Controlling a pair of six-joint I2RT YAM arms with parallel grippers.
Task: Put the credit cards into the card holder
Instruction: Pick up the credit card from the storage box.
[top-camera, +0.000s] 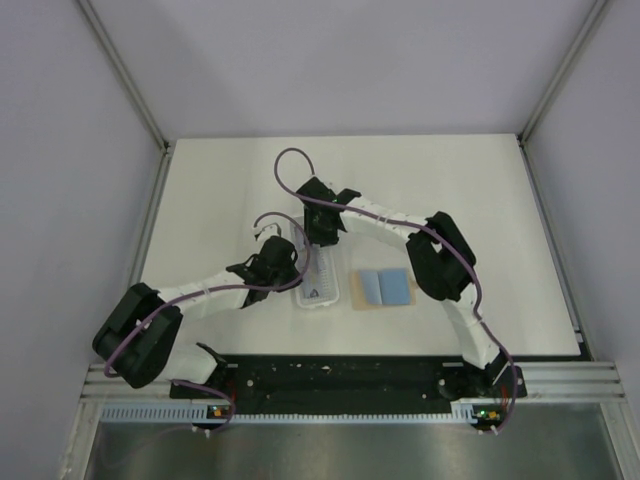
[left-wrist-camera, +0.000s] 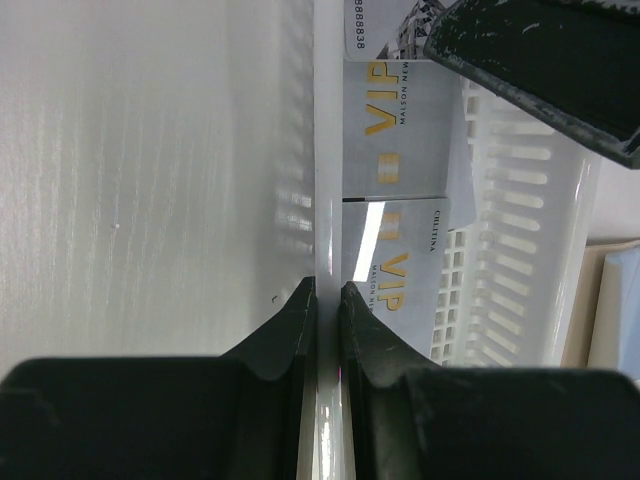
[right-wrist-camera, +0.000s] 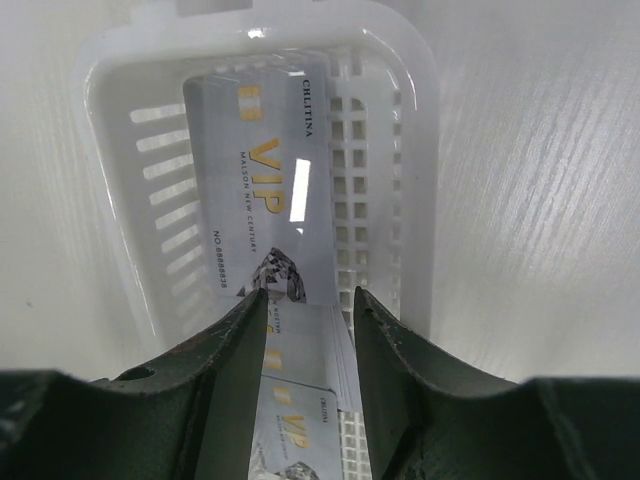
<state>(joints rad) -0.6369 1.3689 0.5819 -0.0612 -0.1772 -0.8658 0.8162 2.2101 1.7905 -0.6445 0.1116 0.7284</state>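
Mara: Closest to the lens was the left gripper (left-wrist-camera: 325, 292). What were its jaws doing?

Jon: They were pressed together on the left long wall of the clear tray (left-wrist-camera: 520, 200), with only that thin wall between the fingertips. The wall ran straight ahead from them.

Mara: And the credit cards (right-wrist-camera: 262, 170)?

Jon: They lay flat inside the tray, just to the right of that gripper. At least three showed, pale grey with gold VIP lettering, and one overlapped another's end. Their long axes ran straight ahead, parallel to the pinched wall and along the tray's length. The lettering followed that axis, so it read sideways from the gripper.

Mara: Where was the right gripper (right-wrist-camera: 310, 296)?

Jon: It was ahead and to the right of the left one, over the tray and looking along its length. Its jaws stood apart, with one finger on each side of the upper card's near end. That card's long axis pointed straight away from the fingers. I could not tell whether either finger touched it.

Mara: And the card holder (top-camera: 383, 289)?

Jon: It was farthest right, on the white table (top-camera: 450, 190), just beside the tray's other long wall. It lay open and flat, light blue inside facing up, with a tan rim at the edge. Its long axis ran across the tray's, and its fold ran roughly parallel to the tray.
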